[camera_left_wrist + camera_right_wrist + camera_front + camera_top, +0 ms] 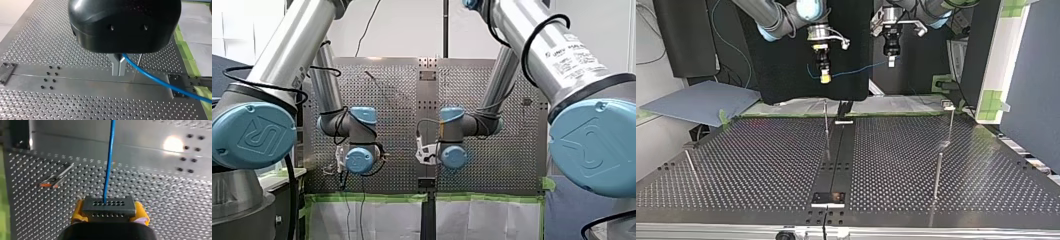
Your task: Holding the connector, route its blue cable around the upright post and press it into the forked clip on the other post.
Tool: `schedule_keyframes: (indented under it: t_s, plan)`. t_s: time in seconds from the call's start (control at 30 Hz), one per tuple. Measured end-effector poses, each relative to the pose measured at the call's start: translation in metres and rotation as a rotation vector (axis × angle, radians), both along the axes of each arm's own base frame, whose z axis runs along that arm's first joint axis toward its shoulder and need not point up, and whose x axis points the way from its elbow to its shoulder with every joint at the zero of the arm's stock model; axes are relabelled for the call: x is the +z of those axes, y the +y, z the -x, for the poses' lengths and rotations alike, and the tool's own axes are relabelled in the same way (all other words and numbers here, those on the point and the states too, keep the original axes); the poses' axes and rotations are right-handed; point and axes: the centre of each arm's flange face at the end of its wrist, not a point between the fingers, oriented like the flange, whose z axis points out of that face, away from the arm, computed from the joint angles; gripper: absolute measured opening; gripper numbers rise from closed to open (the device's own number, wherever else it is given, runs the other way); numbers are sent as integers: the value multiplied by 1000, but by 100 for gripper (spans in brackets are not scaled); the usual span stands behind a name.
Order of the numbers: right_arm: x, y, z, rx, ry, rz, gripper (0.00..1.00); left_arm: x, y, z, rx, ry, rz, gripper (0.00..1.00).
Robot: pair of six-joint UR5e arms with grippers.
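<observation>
In the right wrist view my right gripper (109,214) is shut with its yellow pads on a dark connector (108,204) with rows of holes. The blue cable (109,157) leaves the connector and runs straight ahead over the plate. In the left wrist view my left gripper (118,73) has its metal fingers (115,65) shut on the blue cable (160,81), which trails off to one side. In the top view both grippers hang high above the table's far edge, my right gripper (825,76) at left and my left gripper (891,61) at right. The cable (856,71) is slung between them.
Thin upright posts stand on the perforated table (761,165): one near the centre strip (826,127), two at the top view's right (951,125) (937,175), one at its left (691,167). A dark centre rail (836,160) runs across the table. Green tape (186,53) lines the table's far edge.
</observation>
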Motion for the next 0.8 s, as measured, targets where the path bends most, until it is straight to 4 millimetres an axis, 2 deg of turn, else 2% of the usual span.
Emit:
schedule_keyframes:
  t_s: [0.2, 0.57, 0.67, 0.8]
  plan:
    - [-21, -5, 0, -37, 38, -32, 0, 0, 0, 0, 0, 0, 0, 0]
    - [-66, 2, 8, -44, 103, -89, 0, -2, 0, -3, 0, 5, -10, 0]
    - [-63, -2, 5, -57, 111, -83, 0, -6, 1, -13, 3, 21, -37, 0]
    - [-42, -9, -8, -62, 75, -72, 0, -2, 0, -29, 14, 19, -35, 0]
